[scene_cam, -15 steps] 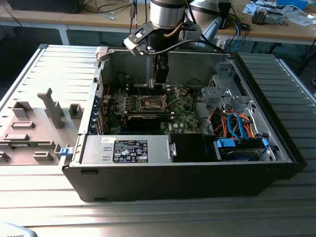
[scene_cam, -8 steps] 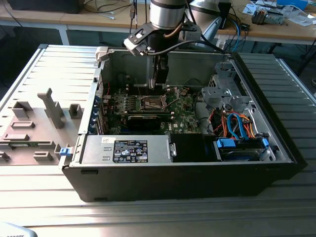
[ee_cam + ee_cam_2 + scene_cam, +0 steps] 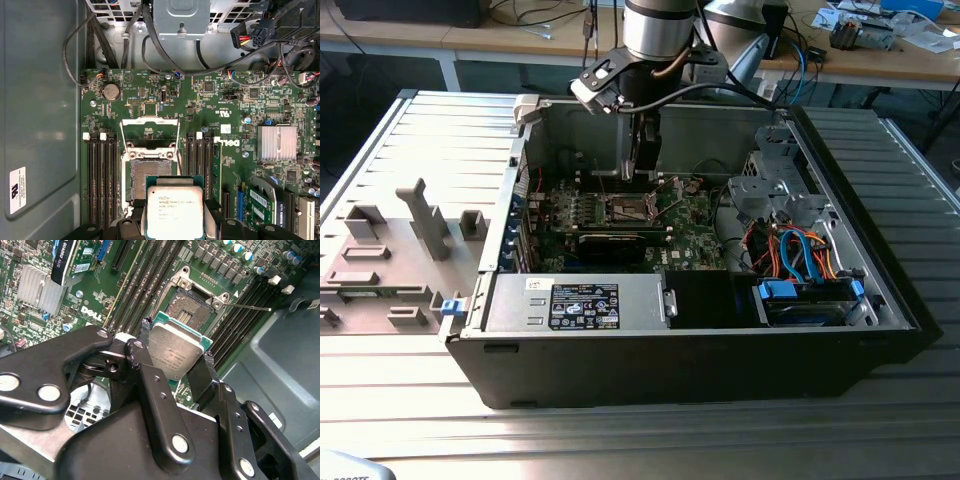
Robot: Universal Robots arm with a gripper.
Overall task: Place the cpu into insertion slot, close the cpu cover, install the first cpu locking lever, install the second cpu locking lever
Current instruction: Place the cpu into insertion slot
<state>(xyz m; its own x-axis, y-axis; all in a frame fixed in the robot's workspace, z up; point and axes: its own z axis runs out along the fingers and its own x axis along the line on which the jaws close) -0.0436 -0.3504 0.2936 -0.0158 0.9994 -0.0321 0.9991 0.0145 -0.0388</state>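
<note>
1. Inside the open computer case (image 3: 700, 350), which lies on its side on the ribbed metal counter (image 3: 620, 440), a green motherboard (image 3: 690, 215) covers the floor. A labelled silver box (image 3: 580, 300) and a bundle of orange and blue cables (image 3: 800, 255) sit along the near wall.
2. The insertion slot (image 3: 150, 180) lies bare, with its contact field exposed and nothing seated in it. Black memory slots (image 3: 102, 180) flank it on both sides.
3. The cpu cover (image 3: 150, 121) stands swung up at one edge of the slot, its window open.
4. The hand (image 3: 176, 347) reaches down into the case from above. It is narrowed, and its black fingers (image 3: 145, 335) press on opposite edges of the cpu (image 3: 175, 352).
5. The cpu shows its silver top and green rim in both wrist views. It hangs just above the board, overlapping the slot's edge, and is not seated.
</note>
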